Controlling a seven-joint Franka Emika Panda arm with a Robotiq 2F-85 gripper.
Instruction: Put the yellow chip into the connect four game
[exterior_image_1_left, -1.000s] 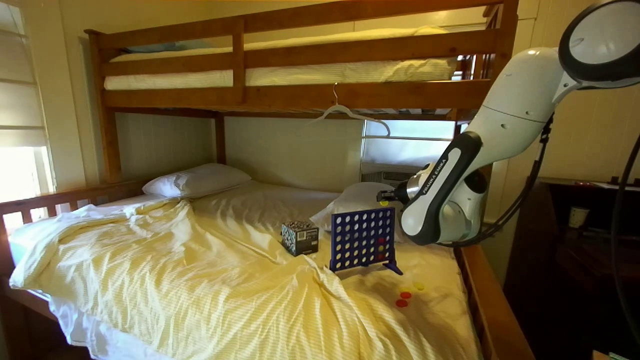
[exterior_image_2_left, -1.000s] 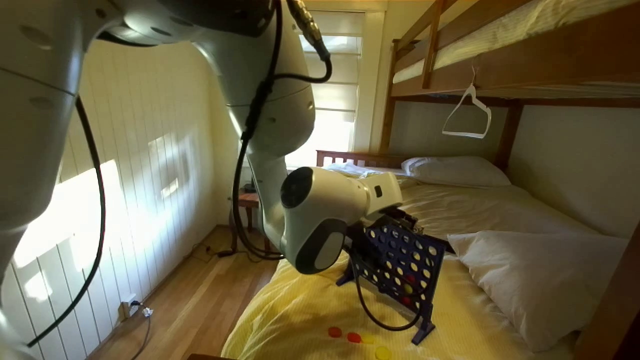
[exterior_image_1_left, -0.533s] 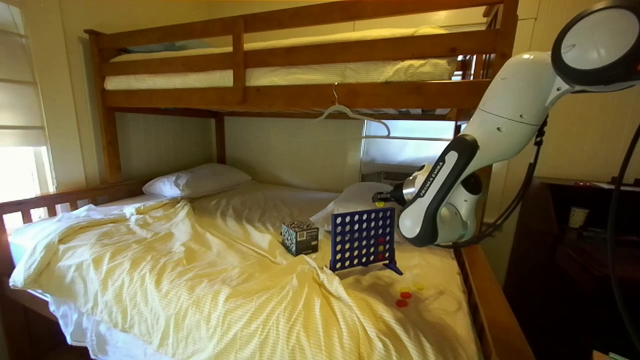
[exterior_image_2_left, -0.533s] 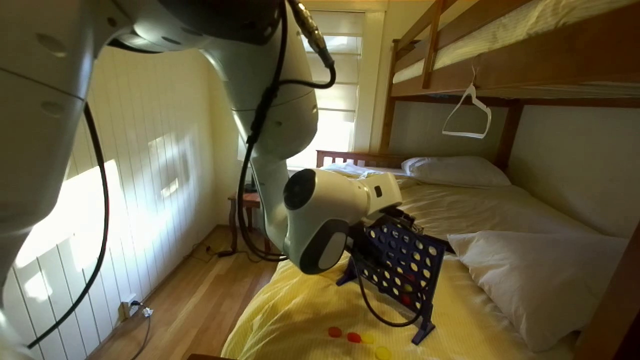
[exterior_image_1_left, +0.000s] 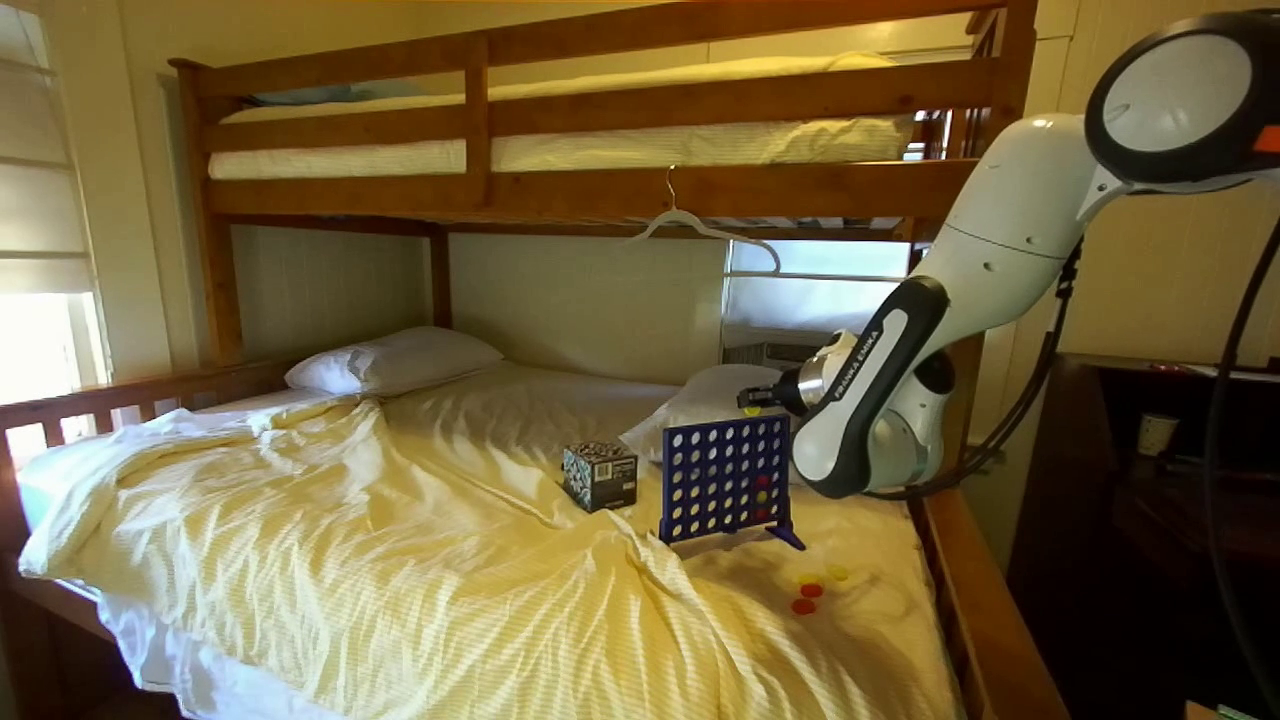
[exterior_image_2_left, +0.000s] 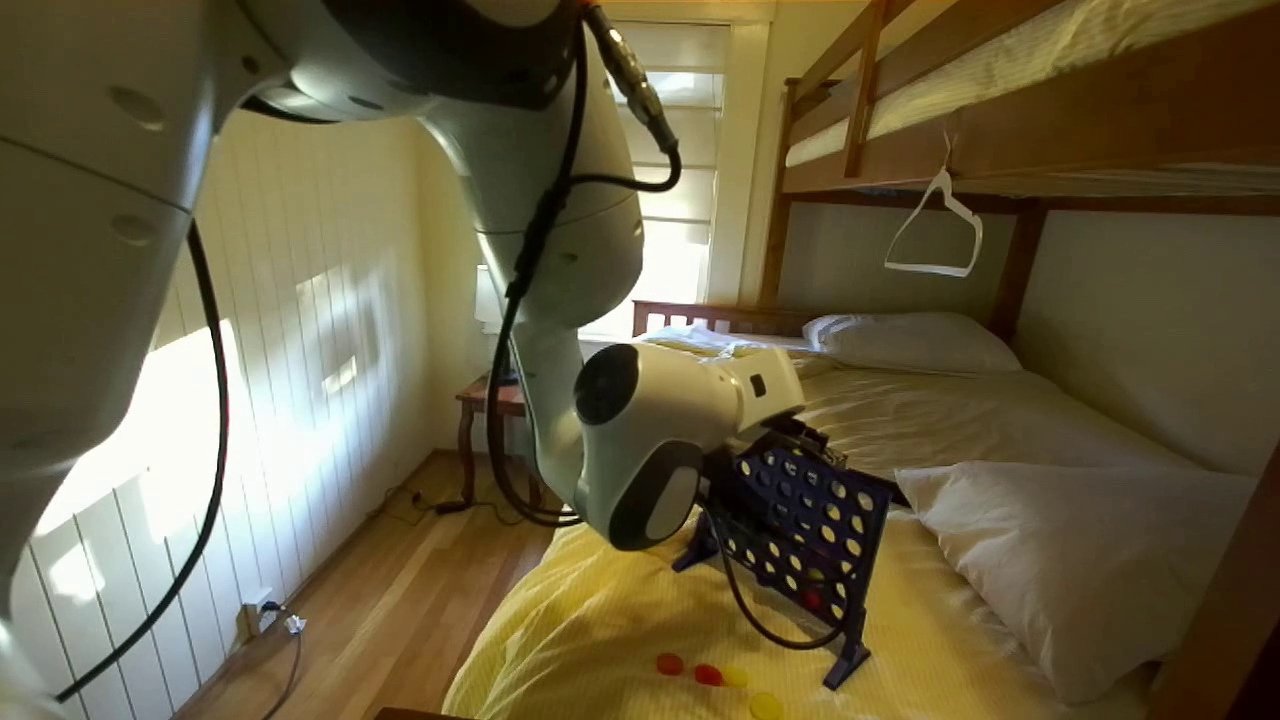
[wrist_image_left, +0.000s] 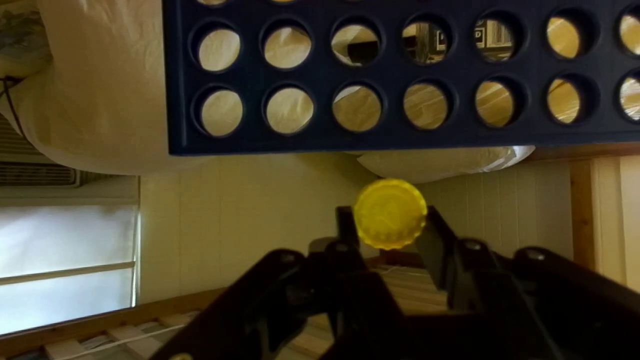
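My gripper (wrist_image_left: 390, 216) is shut on a yellow chip (wrist_image_left: 390, 214), gripped at opposite edges with its flat face toward the wrist camera. The dark blue connect four game (exterior_image_1_left: 718, 478) stands upright on the bed. In an exterior view the chip (exterior_image_1_left: 752, 411) hangs under the fingertips (exterior_image_1_left: 750, 398), just above the board's top edge, toward its right end. In the wrist view a gap shows between the chip and the board's edge (wrist_image_left: 320, 144). One board column holds a yellow chip between two red ones. In an exterior view the arm hides the gripper and part of the board (exterior_image_2_left: 868, 520).
Red chips (exterior_image_1_left: 803, 606) and yellow chips (exterior_image_1_left: 838, 573) lie on the bed in front of the board. A dark patterned cube (exterior_image_1_left: 600, 477) stands beside the board. A pillow (exterior_image_2_left: 1070, 560) lies behind it. A white hanger (exterior_image_1_left: 676, 216) hangs from the upper bunk.
My gripper, holding the yellow chip, has moved slightly left and a little down along the board's top edge in an exterior view. The board and the loose chips have not moved.
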